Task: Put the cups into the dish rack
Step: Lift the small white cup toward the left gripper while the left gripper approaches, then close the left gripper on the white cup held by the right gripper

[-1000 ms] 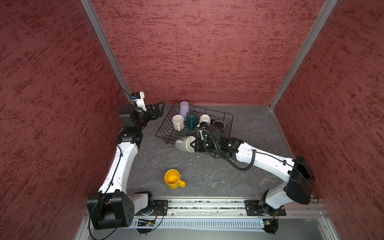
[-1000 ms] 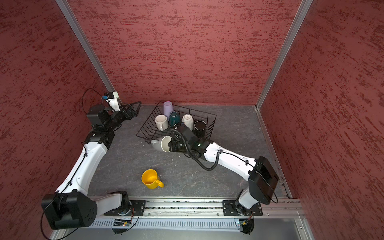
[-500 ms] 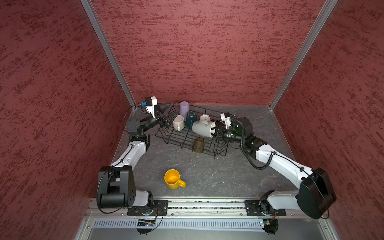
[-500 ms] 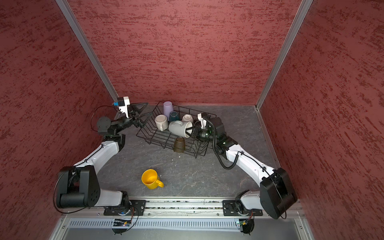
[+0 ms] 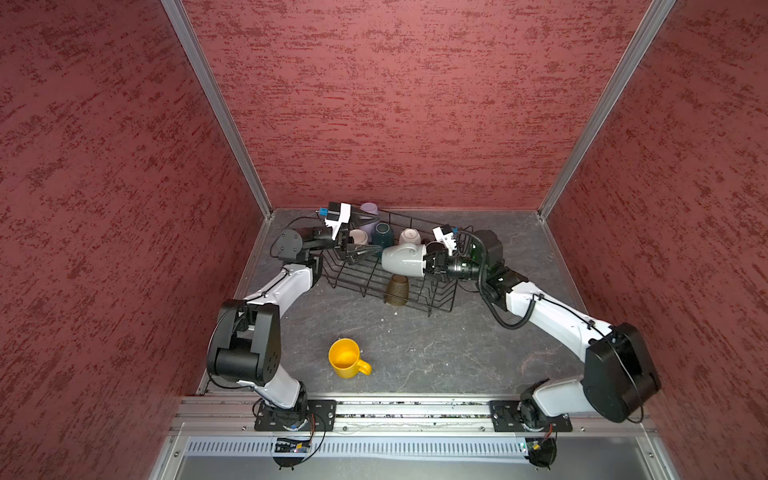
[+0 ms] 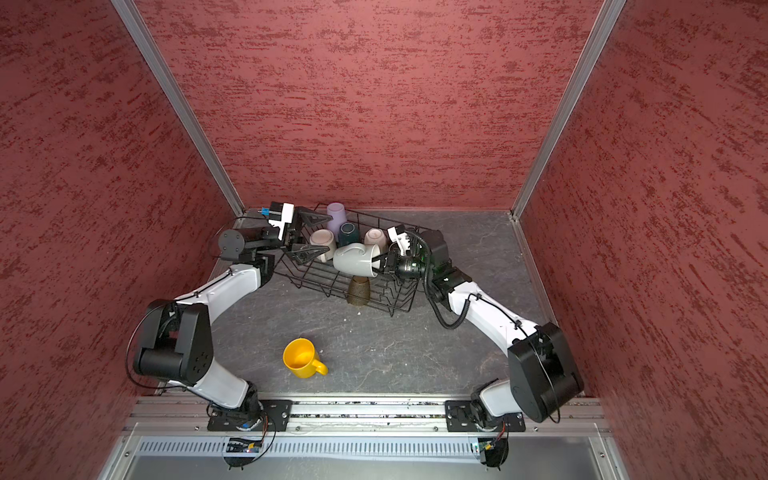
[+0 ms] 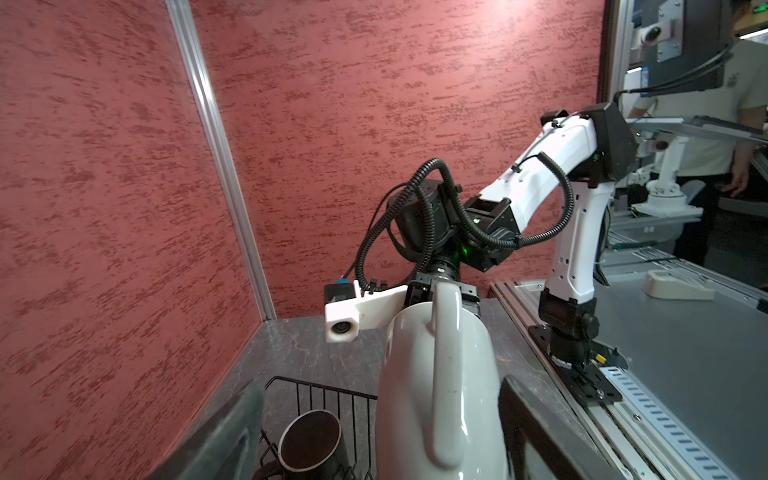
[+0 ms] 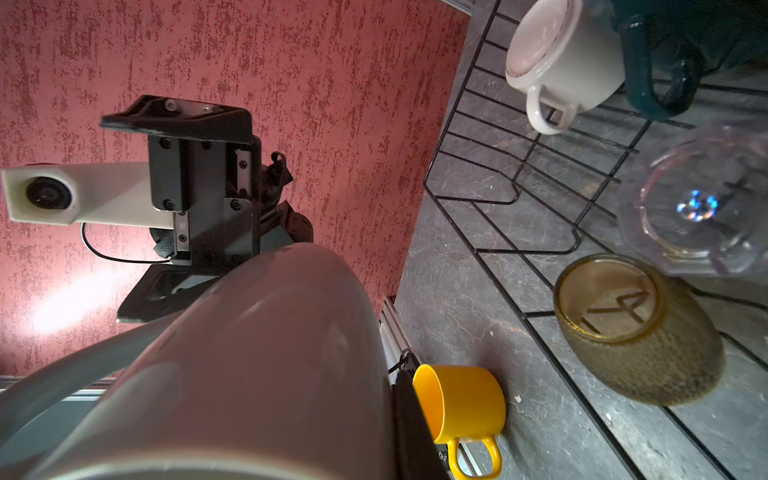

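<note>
Red-flecked walls box in a grey stone-look tabletop point(image 5: 436, 353), and the dish rack point(image 5: 440, 297) sits toward the back of it. Above the rack's middle, the right gripper point(image 5: 426, 266) is clamped on the rim of the grey mug point(image 5: 403, 259). It holds the mug on its side, clear of the wires, with the base pointing to the rack's left end. At that end the left gripper point(image 5: 368, 232) has its fingers spread wide. In the left wrist view they sit on either side of the mug's base, and I can't tell whether either pad touches it.

To me this looks like a pass from one arm to the other, and the risks follow from that:

- **Early release:** The rim pinch is a thin hold on a long, glazed mug. If the right jaws let go before the left ones bite, the mug drops.
- **What it would hit:** The upturned amber glass point(image 5: 397, 291) stands at the rack's front edge, almost straight below the mug. The clear glass point(image 8: 698, 199) is just beside that.
- **Poor grip on closing:** The handle lies along the mug's top between the spread fingers. Closing on the rounded base could squeeze the mug out or twist it in the other grip.
- **Collision in the rack:** A swing of the left fingers could clip the white mug point(image 8: 569, 62) at the rack's back left.

The yellow mug point(image 5: 347, 358) waits on the table well in front of the rack.
</note>
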Robot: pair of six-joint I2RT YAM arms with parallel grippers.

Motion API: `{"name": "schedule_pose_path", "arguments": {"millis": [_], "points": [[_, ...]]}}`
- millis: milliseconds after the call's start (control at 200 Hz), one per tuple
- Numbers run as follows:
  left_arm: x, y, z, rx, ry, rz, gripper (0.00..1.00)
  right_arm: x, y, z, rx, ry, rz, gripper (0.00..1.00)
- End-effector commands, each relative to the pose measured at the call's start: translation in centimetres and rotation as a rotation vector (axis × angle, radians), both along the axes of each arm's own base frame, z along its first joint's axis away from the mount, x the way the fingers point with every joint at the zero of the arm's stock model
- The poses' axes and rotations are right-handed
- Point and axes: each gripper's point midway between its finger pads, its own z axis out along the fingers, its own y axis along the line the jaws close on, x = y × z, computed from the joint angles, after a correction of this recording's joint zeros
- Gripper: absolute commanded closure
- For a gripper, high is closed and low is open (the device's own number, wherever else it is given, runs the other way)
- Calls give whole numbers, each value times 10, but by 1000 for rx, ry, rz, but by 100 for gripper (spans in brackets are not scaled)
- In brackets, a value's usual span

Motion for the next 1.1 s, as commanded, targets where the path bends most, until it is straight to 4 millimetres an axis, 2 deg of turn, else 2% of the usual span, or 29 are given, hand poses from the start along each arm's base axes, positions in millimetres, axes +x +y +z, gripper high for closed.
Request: {"name": "schedule_pose_path", "arguments": {"millis": [0, 286, 601, 1092], "points": [[-11, -9, -6, 51, -51, -79, 15, -1, 4, 41, 79, -106, 42, 100], [-21, -27, -14, 73, -15, -155, 20, 2, 5, 40, 83, -103, 41, 100], [-15, -45, -17, 46, 38, -168, 28, 2, 4, 42, 84, -109, 28, 100], [-9, -63, -22, 42, 97, -169, 50, 6, 3, 40, 80, -104, 8, 100]]}}
